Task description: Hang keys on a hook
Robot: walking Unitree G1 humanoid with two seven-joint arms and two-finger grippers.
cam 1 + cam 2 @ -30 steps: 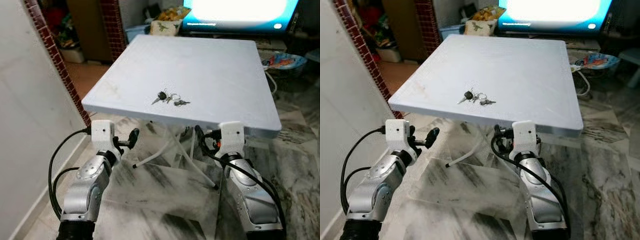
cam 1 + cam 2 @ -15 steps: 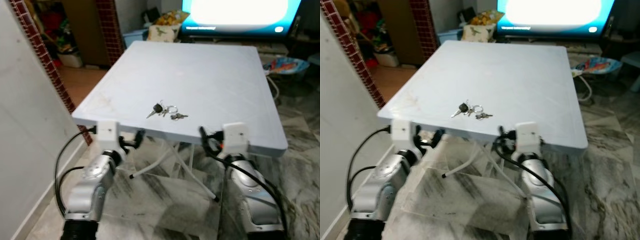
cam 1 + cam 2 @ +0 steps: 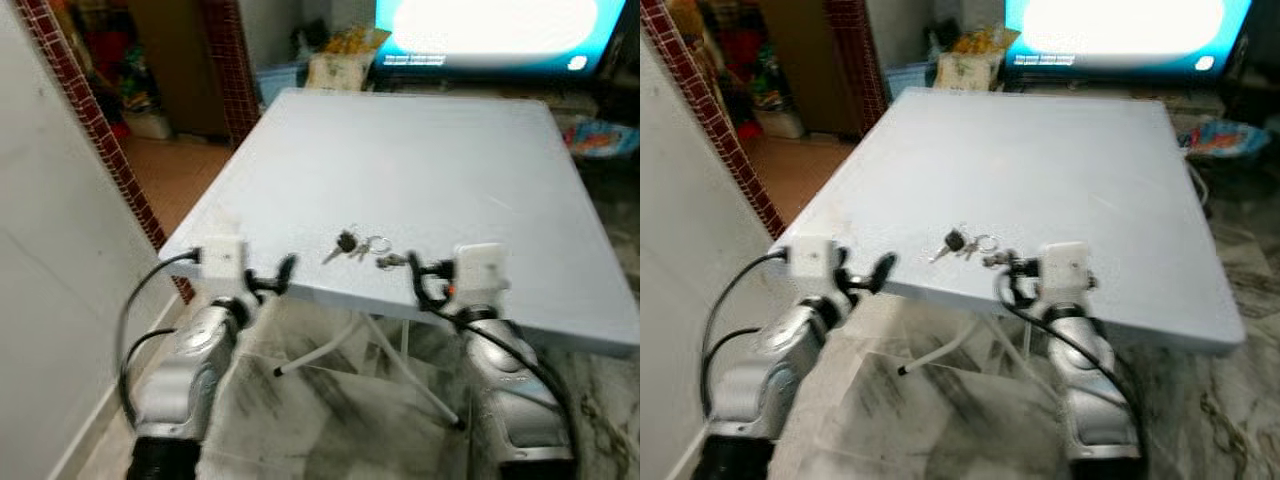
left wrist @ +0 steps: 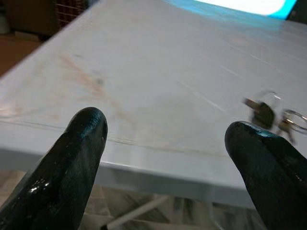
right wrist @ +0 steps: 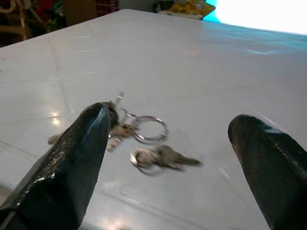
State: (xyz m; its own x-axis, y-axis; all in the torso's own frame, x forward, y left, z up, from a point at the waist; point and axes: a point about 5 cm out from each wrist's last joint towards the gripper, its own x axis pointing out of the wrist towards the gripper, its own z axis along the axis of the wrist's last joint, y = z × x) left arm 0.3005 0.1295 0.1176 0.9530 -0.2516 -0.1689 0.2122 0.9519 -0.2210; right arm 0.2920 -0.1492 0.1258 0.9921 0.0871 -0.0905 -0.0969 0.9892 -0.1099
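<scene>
keys: small bunch (image 3: 362,247) lying flat on the white table (image 3: 430,150), close to the near edge, a bit left of the table's middle. Loose mix of rings and a few keys, one with a dark head.
long axis: the bunch is strung out roughly along the near edge, left to right. The dark-headed key at the left end has its blade angled toward the front left; the small key at the right end (image 5: 165,156) points toward the right.
right gripper: (image 5: 177,143) up at the table edge, fingers spread wide with the keys lying on the table below and beyond them, not touching.
left gripper: (image 4: 168,143) also at the near edge, off to the left of the keys, fingers wide apart, holding nothing. The keys are just beside its one fingertip in the wrist view.
table: plain white top, faint brownish smears near the left front corner, thin white legs underneath.
background: glowing screen (image 3: 500,30) behind the table, red-brick tiled wall edge (image 3: 95,130) on the left, marbled floor (image 3: 330,420).
writing: there's a strip of text on the screen's lower edge but way too blurry to read. No brand I can make out on the keys.
</scene>
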